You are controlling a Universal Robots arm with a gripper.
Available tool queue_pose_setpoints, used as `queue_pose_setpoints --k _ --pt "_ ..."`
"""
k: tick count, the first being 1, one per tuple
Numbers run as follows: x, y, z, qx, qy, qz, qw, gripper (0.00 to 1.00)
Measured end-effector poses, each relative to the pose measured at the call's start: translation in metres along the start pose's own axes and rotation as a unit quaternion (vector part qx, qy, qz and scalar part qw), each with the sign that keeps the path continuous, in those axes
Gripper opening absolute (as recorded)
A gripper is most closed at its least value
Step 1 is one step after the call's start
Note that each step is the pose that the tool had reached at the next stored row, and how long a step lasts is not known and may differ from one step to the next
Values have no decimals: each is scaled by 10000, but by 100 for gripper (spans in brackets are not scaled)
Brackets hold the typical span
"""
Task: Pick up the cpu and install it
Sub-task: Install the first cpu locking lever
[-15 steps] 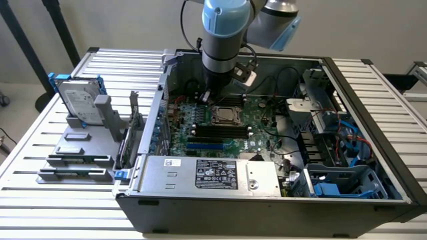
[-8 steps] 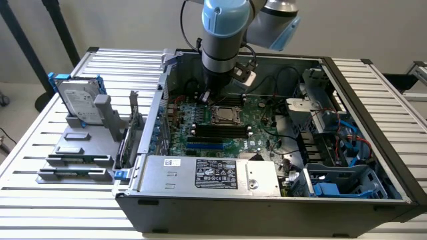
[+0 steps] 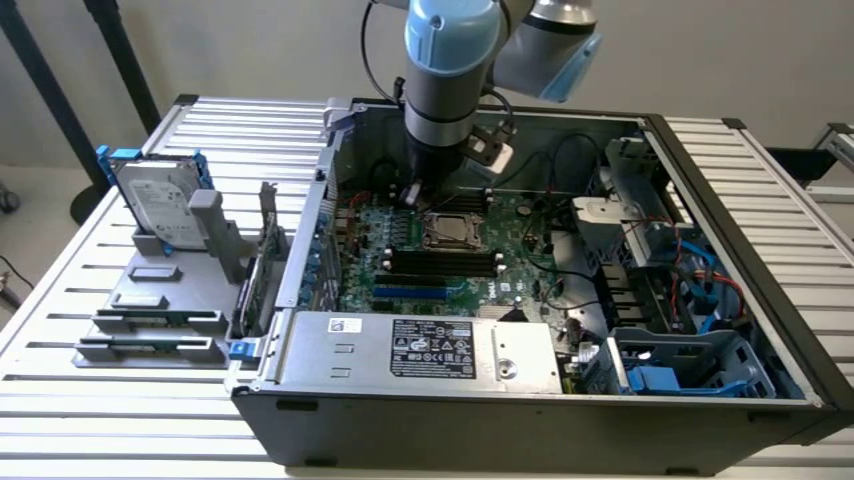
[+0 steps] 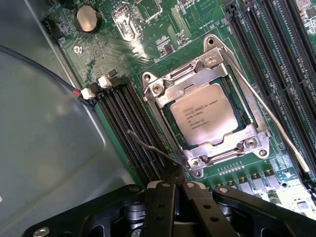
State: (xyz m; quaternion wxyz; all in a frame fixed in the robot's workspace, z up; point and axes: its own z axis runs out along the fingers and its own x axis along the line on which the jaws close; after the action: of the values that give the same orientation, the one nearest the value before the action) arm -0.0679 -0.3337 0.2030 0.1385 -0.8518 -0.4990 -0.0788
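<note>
**Cpu seated in socket, closed gripper over the socket corner**

Silver slatted metal table (image 3: 60, 300) carries everything. A large dark-grey open computer case (image 3: 534, 430) lies on its side across the table's middle. It stops short of the table's edge on the exterior view's right.

The grey-and-light-blue robot arm (image 3: 447, 60) comes down into the case near its far wall.

A silver box-shaped power supply with a black label (image 3: 414, 350) sits along the case's near wall. The green motherboard (image 3: 521, 285) covers the case floor behind it.

At the table's far corner on the exterior view's left, a big silver hard drive in a blue bracket (image 3: 158, 205) stands upright. It stands on a grey plastic parts holder (image 3: 147, 330), outside the case.

On the motherboard:
- The shiny metal socket frame with screws (image 4: 197, 74) sits between banks of black memory slots (image 4: 131, 123).
- The small flat square cpu with a silver-grey metal top (image 4: 205, 121) lies flat inside that frame, which lies around its edges.

The black gripper (image 4: 177, 182) is empty, fingers pressed together. It hangs just above one corner of the frame, apart from the cpu.

A thin bent wire lever (image 4: 148, 143) ends right at the fingertips. Whether they touch it, cannot tell.

A round silver coin battery (image 4: 88, 19) sits well away from the socket, near the motherboard's edge.
</note>
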Motion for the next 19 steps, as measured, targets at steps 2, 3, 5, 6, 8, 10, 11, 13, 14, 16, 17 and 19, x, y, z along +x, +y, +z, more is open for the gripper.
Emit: queue_pose_setpoints --k 2,3,5,6,8,10,11,13,14,16,17,19 --pt "4 8 1 0 0 0 10000 11" --pt "7 14 2 0 -1 0 10000 11" --pt "12 23 2 0 -1 0 10000 11" --pt "15 28 3 0 -1 0 10000 11" --pt "19 36 4 0 -1 0 10000 11" --pt "22 43 5 0 -1 0 10000 11" --pt "24 47 6 0 -1 0 10000 11" --pt "26 52 7 -1 -2 0 10000 11" --pt "28 55 8 -1 -3 0 10000 11" --pt "30 61 11 -1 -3 0 10000 11" --pt "31 64 13 -2 -4 0 10000 11" --pt "33 70 16 -2 -5 0 10000 11"
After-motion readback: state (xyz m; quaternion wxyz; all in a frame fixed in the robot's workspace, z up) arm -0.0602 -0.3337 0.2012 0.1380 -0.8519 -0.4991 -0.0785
